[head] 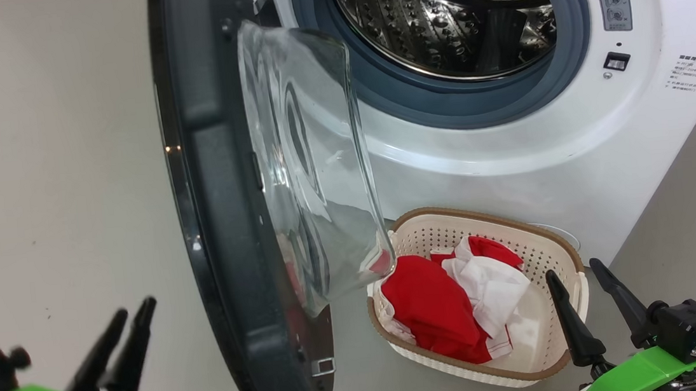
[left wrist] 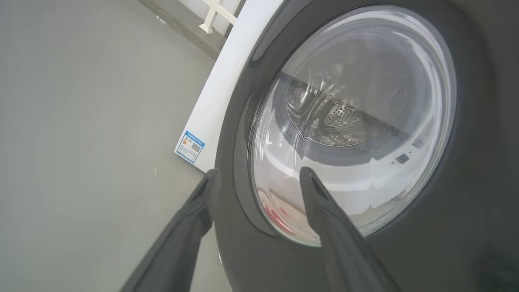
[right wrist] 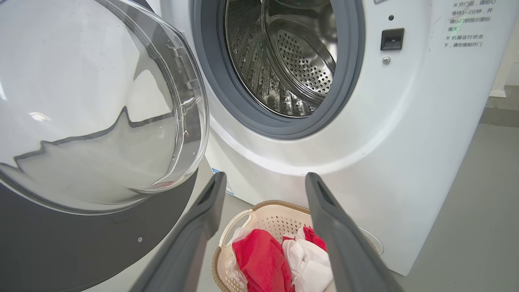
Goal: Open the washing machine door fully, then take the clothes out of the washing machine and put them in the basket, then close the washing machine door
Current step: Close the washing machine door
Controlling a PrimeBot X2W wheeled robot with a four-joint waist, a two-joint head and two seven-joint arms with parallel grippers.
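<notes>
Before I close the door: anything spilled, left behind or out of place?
Nothing stands out. The clothes lie in the basket, which stands upright before the washing machine; the visible part of the drum is empty, and the washing machine door hangs open, undamaged. The left gripper and right gripper are open, empty.
</notes>
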